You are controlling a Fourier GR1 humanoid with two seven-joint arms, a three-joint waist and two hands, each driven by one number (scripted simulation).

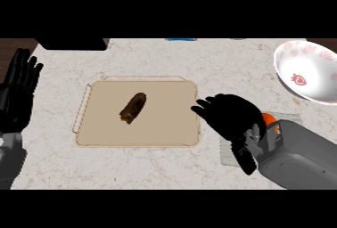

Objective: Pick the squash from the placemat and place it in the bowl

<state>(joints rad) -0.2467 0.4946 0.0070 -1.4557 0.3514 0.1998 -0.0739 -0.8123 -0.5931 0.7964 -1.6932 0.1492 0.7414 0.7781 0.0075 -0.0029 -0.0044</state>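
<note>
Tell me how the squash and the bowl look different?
The squash is orange; the bowl is white with red prints and round. The squash lies on the grey-green placemat at the right; the bowl sits at the counter's right edge, holding nothing. The right hand is nearer the squash. Neither is being touched.

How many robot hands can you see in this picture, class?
2. The left hand rests open at the left edge, fingers up. The right hand hovers over the placemat's left part, near the squash.
</note>
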